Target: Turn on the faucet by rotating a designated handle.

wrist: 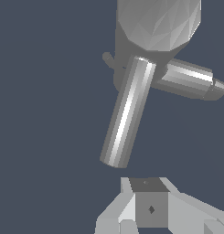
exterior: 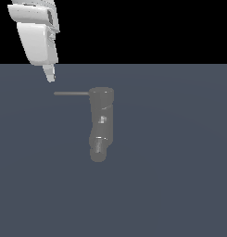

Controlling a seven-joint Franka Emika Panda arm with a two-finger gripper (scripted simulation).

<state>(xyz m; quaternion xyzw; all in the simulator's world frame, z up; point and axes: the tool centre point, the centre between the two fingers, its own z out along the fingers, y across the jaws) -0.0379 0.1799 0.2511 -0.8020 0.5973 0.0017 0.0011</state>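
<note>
The faucet is standing upright on the slate-blue floor near the middle of the exterior view, round cap on top and ribbed nozzle nearest the camera. The handle is projecting from the cap toward the exterior view's left. The white gripper is hovering just above the handle's free end, not touching it. Its fingers appear pressed together and are holding nothing.
</note>
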